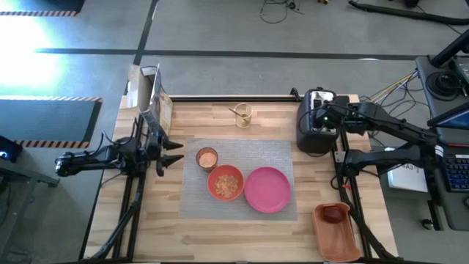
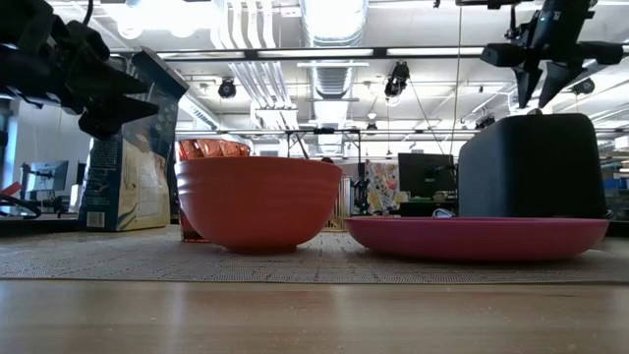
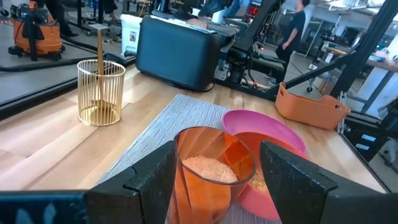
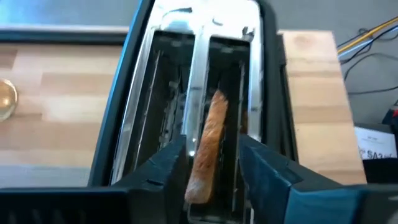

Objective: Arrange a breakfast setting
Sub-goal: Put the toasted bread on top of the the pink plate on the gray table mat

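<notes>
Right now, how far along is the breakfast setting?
Done: placemat is down with plate, bowl and cup on it; bowl and cup hold food. In hand: right gripper is over the toaster, fingers either side of the toast in its slot. Left gripper waits open beside the cup. Left: toast to plate; spoon still in its holder.

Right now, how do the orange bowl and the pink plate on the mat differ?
The orange bowl is deep, with high walls; the pink plate is wide and shallow. The bowl holds pale food; the plate is empty. Both are round and sit side by side on the grey placemat.
</notes>
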